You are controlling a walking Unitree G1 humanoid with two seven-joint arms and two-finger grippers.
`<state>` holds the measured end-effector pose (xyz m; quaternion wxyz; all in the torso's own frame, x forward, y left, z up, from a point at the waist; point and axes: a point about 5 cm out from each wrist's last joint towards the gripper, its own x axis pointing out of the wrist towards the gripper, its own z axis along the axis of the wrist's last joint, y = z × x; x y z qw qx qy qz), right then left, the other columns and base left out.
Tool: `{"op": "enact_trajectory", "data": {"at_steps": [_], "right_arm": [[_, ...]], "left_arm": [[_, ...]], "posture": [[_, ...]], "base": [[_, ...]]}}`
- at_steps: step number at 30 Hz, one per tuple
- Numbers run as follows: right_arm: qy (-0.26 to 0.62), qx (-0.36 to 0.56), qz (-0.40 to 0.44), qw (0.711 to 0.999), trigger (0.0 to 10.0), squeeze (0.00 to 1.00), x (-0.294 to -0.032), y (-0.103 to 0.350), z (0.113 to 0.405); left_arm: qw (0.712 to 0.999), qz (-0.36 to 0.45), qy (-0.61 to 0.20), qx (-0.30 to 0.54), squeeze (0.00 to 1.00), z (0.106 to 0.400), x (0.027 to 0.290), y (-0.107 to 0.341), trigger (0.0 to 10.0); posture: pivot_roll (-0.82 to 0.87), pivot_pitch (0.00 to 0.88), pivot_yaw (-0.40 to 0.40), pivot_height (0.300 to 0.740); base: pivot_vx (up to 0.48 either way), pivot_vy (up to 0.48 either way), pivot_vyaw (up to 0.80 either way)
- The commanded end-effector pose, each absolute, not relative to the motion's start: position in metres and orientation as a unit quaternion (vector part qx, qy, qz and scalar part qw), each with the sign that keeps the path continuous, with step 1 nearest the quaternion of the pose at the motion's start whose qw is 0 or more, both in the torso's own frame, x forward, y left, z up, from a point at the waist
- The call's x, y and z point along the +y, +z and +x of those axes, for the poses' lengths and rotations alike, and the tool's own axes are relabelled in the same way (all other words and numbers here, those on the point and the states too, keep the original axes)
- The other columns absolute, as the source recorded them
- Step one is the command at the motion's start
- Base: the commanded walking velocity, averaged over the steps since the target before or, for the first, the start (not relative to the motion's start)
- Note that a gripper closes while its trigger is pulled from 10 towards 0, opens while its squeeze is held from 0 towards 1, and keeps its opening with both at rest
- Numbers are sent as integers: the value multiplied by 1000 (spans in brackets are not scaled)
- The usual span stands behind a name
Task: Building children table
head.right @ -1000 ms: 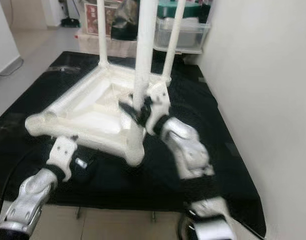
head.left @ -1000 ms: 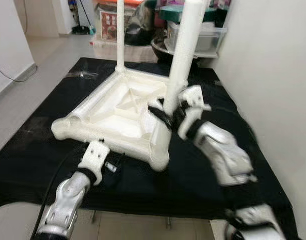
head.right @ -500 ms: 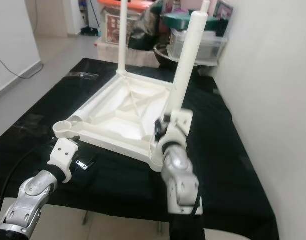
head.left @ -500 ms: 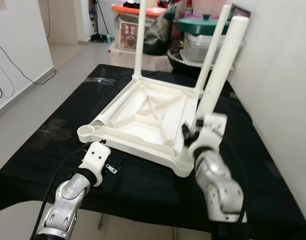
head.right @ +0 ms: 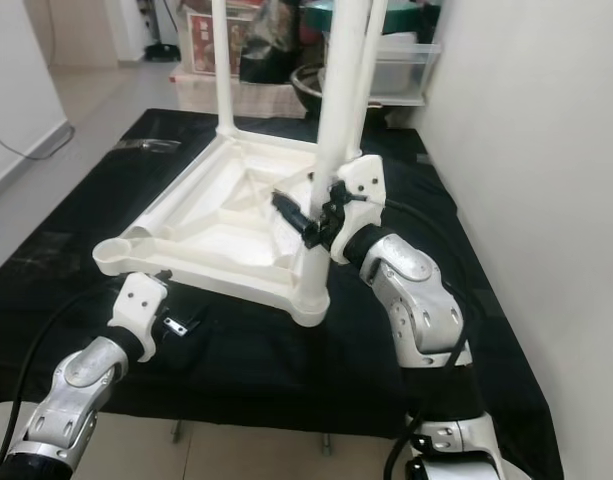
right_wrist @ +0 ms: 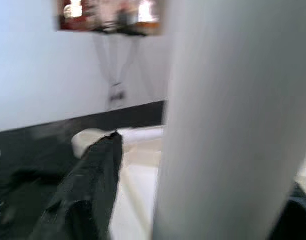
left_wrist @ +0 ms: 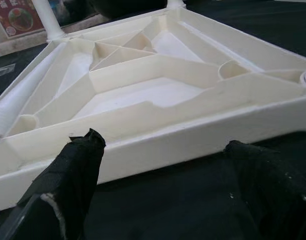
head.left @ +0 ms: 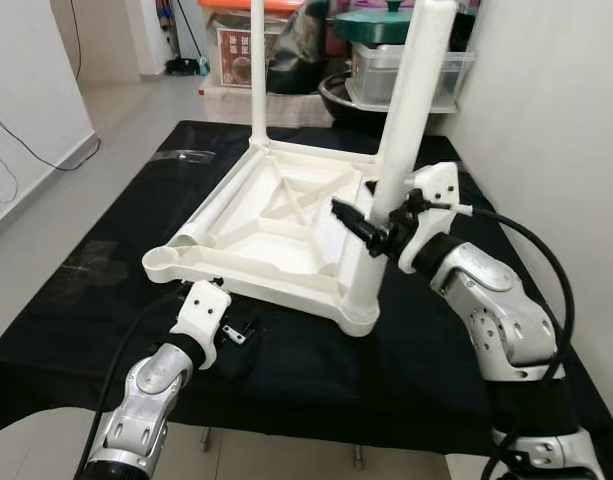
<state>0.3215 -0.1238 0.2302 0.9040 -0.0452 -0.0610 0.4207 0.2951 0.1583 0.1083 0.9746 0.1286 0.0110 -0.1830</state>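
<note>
The white plastic tabletop [head.left: 276, 225] lay upside down on the black cloth [head.left: 106, 270], sockets up for legs; the right gripper [head.left: 378, 232] pinched the near-corner leg [head.left: 401, 150] upright, probably to seat it; the left gripper [left_wrist: 162, 165] was spread before the tabletop's edge.

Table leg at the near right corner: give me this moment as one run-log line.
right gripper: around near-right table leg, leg upright in corner socket | left gripper: open, at near edge of upturned tabletop | empty socket: near-left corner

Bright, even indoor light; head views sharp (right wrist view blurred).
</note>
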Motion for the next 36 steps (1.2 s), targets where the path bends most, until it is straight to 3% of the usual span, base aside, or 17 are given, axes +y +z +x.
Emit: {"op": "enact_trajectory", "data": {"at_steps": [1,6,7,9,10,11,12,17,18,23,24,27,28,29,30,33,36], "right_arm": [[482,-38,-34,874,0,0,-109,218,315],[487,-42,-29,872,0,0,-104,214,316],[412,-39,-24,910,0,0,-105,214,329],[412,-39,-24,910,0,0,-105,214,329],[254,-18,16,967,0,0,-119,209,350],[254,-18,16,967,0,0,-119,209,350],[-15,44,98,994,0,0,-145,183,357],[-123,49,104,986,0,0,-151,166,334],[-126,45,109,985,10000,0,-145,166,326],[-36,9,136,990,10000,0,-122,176,316],[-11,-16,134,991,10000,1000,-119,183,315],[27,-34,127,991,10000,1000,-114,191,317],[90,-47,116,988,10000,1000,-110,202,322],[149,-57,105,982,10000,129,-108,213,327],[204,-62,99,972,10000,0,-106,222,330],[337,-92,52,935,10000,0,-104,237,327],[406,-95,22,909,10000,0,-102,236,326]], "left_arm": [[975,126,-182,15,0,292,160,107,10000],[975,128,-181,17,0,291,162,106,10000],[975,129,-181,17,0,291,163,107,10000],[975,129,-181,17,0,291,163,107,10000],[975,129,-180,18,0,290,163,106,10000],[975,129,-180,18,0,290,163,106,10000],[974,131,-184,20,0,290,162,105,10000],[973,130,-190,17,0,291,159,107,10000],[973,130,-190,18,0,291,160,106,10000],[972,129,-196,18,0,293,157,106,10000],[972,128,-197,18,0,293,156,106,10000],[972,128,-197,18,0,294,156,106,10000],[972,128,-196,17,0,295,156,106,10000],[972,128,-195,17,0,295,156,107,10000],[972,127,-195,15,0,295,156,107,10000],[973,126,-193,15,0,295,156,107,10000],[973,125,-192,13,0,295,155,108,10000]], "posture": [[33,0,-87,740],[40,0,-85,740],[45,0,-88,740],[45,0,-88,740],[39,0,-79,740],[39,0,-79,740],[35,0,-71,740],[32,0,-69,740],[19,0,-58,740],[9,0,-53,740],[9,0,-53,740],[5,0,-53,740],[5,0,-55,740],[5,0,-59,740],[7,0,-61,740],[14,0,-68,740],[22,0,-78,740]], "base": [[0,0,0],[0,0,0],[0,0,0],[0,0,0],[0,0,0],[0,0,0],[0,0,0],[0,0,0],[0,0,0],[0,0,0],[0,0,0],[0,0,0],[0,0,0],[0,0,0],[0,0,0],[0,0,0],[0,0,0]]}}
